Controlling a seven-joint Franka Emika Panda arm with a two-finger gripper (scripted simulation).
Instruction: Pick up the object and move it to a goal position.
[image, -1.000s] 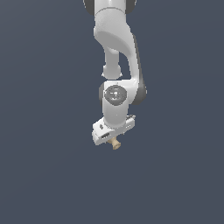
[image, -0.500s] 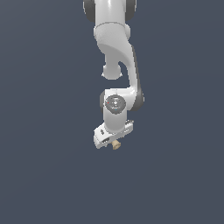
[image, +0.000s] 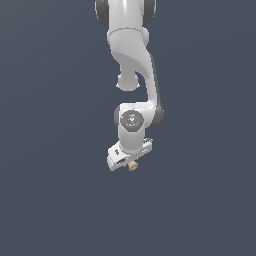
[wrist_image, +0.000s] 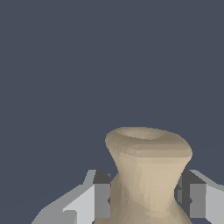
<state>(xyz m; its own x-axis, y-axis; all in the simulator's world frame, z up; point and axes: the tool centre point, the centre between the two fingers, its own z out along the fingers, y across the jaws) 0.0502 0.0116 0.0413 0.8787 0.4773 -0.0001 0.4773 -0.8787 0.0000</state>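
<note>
The object is a tiny tan spool-shaped piece that pokes out just below the white hand of my arm in the exterior view. In the wrist view the object fills the space between my two fingers, its flared end and narrow waist showing. My gripper is shut on the object, with one fingertip on each side of its waist. In the exterior view my gripper hangs in the air against the flat dark grey background, and its fingers are mostly hidden by the hand.
The white arm reaches down from the top of the exterior view. Only flat dark grey surrounds it, and no other object, edge or goal marker shows.
The arm's hand has shifted slightly downward in the exterior view, closer to the object. The fingers have now closed on the object.
</note>
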